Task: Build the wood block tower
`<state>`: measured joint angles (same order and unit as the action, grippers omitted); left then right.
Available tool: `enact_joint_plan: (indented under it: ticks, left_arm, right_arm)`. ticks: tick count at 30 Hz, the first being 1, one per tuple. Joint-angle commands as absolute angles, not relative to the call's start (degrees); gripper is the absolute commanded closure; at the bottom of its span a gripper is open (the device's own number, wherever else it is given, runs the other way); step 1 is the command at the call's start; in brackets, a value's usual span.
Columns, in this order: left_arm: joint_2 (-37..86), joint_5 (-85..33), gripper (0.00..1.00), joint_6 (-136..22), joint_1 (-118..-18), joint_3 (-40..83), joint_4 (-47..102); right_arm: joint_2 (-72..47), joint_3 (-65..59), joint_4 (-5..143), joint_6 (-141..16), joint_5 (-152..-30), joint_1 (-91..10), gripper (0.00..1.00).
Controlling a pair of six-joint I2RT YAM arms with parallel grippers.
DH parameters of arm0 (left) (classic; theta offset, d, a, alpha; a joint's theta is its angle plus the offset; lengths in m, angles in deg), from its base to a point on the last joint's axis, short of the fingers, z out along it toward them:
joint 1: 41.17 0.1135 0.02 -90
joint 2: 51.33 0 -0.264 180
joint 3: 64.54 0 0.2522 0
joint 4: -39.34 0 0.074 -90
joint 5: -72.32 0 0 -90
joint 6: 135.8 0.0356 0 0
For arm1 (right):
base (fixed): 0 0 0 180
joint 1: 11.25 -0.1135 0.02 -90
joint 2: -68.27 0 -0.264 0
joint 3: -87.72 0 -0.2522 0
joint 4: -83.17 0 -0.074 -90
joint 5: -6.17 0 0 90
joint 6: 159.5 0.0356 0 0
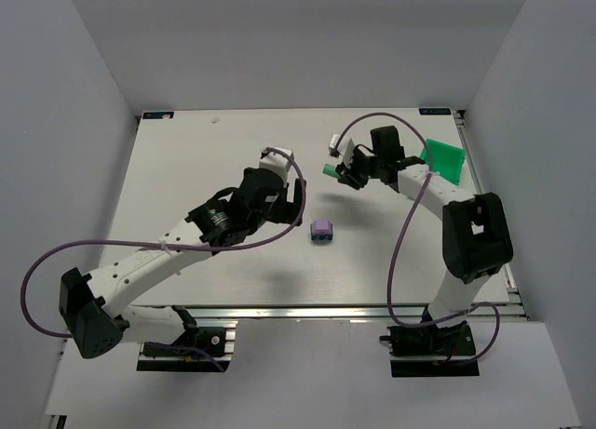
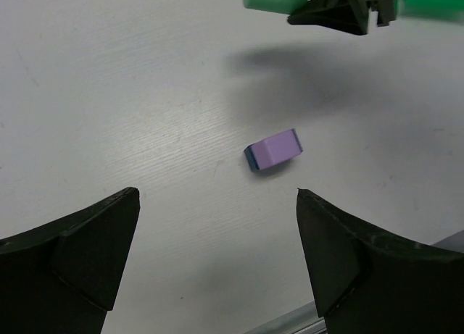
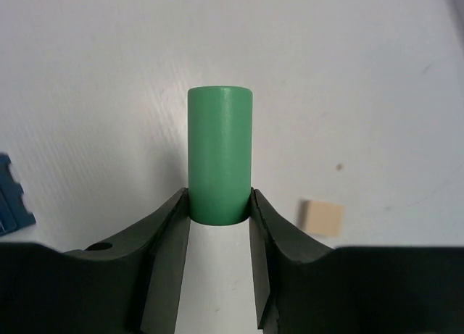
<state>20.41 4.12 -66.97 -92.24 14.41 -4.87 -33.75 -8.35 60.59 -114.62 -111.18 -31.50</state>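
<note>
A lilac purple block (image 1: 322, 228) lies on a dark blue block (image 2: 251, 158) in the middle of the table, and its purple top (image 2: 275, 147) shows in the left wrist view. Just left of this small stack, my left gripper (image 1: 297, 206) hangs open with nothing in it (image 2: 217, 193). Up and to the right of the stack, my right gripper (image 1: 343, 175) is shut on a mint green cylinder (image 1: 330, 171), off the table. The cylinder (image 3: 220, 153) sticks out from between the fingers (image 3: 220, 203). A cream block (image 3: 322, 217) lies on the table below it.
A bright green bin (image 1: 444, 159) sits at the table's right edge, behind the right arm. The blue edge of a block (image 3: 11, 196) shows at the left border of the right wrist view. White walls enclose the table on three sides.
</note>
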Motion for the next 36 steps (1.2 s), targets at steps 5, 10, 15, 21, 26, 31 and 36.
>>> enact_joint_plan:
  ticks: [5,10,15,21,26,31,36]
  left_arm:
    - [16.6,-0.1,0.02,-70.4,-92.1,22.9,2.0]
    - [18.7,-1.9,0.02,-73.4,-91.7,27.3,-0.8]
    - [24.7,-12.3,0.02,-74.2,-90.2,29.6,-0.4]
    - [27.4,-25.8,0.07,-74.5,-88.0,27.4,2.8]
    - [26.5,-28.6,0.15,-75.8,-86.5,24.0,6.1]
    - [26.9,-31.8,0.24,-76.5,-85.4,23.5,7.0]
    - [27.2,-33.9,0.28,-77.2,-84.2,22.7,8.4]
  right_arm:
    - [-21.7,-10.5,82.9,-92.4,-119.5,-32.1,0.84]
    - [-7.0,-29.1,99.5,-82.8,-122.7,-32.7,0.84]
    - [3.2,-36.8,97.6,-80.2,-123.9,-33.7,0.84]
    - [8.9,-42.2,97.8,-78.2,-123.4,-35.1,0.83]
    - [9.2,-43.7,99.5,-76.7,-124.8,-35.6,0.84]
    - [8.9,-44.9,101.9,-76.2,-125.3,-35.9,0.84]
    - [7.3,-44.2,101.2,-77.1,-125.7,-36.2,0.84]
